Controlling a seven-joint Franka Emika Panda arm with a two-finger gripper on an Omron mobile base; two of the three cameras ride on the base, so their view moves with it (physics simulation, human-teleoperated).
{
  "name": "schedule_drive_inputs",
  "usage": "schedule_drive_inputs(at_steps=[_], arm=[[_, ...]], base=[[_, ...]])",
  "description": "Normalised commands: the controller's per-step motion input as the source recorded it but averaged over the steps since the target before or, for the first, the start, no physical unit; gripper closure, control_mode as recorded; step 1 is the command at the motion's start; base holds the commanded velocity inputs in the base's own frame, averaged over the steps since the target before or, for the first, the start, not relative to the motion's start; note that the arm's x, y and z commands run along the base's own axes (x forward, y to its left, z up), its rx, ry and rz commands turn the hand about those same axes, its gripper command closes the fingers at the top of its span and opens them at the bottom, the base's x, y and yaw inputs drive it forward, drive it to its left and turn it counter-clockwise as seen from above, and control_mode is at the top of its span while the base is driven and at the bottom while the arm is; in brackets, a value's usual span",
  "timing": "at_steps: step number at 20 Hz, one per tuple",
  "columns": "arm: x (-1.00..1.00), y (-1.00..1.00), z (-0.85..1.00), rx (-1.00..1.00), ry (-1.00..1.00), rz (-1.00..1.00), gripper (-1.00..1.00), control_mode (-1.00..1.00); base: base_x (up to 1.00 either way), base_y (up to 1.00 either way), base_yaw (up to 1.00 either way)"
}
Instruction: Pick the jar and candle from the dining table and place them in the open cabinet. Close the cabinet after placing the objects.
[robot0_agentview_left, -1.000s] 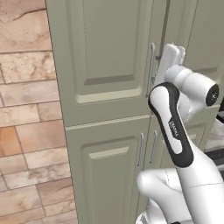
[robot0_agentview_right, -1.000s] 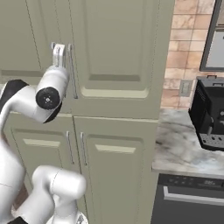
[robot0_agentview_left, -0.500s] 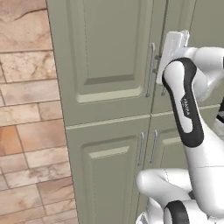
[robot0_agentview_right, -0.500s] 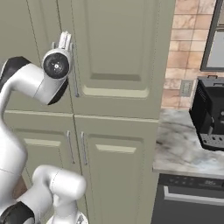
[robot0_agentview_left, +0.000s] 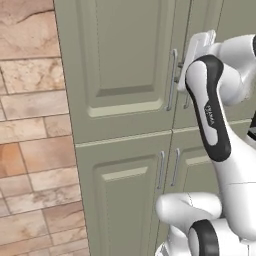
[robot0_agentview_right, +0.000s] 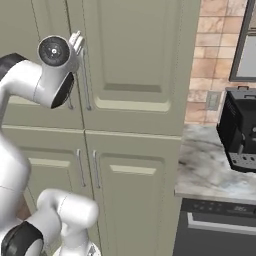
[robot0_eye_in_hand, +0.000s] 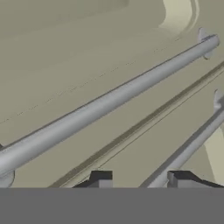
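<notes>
Raised and swung rightwards, the hand (robot0_eye_in_hand: 139, 180) now sits at the cabinet's (robot0_agentview_left: 125, 70) upper door handles.
Its fingers straddle a slim, round, brushed-silver bar handle (robot0_eye_in_hand: 183, 151), without clamping it; sage panelled doors are shut, beside a marbled worktop (robot0_agentview_right: 210, 165).

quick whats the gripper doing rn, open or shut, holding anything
gripper: up against the cabinet doors by the silver handles; it is open, and no jar or candle shows in it.
</notes>
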Motion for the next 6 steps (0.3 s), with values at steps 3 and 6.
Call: schedule_drive_inputs(at_steps=[3, 6], arm=[[1.00, -0.59, -0.24, 0.15, 0.45, 0.00, -1.00, -1.00], [1.00, -0.60, -0.25, 0.15, 0.45, 0.00, -1.00, -1.00]], base=[[0.00, 0.00, 0.00], [0.00, 0.00, 0.00]])
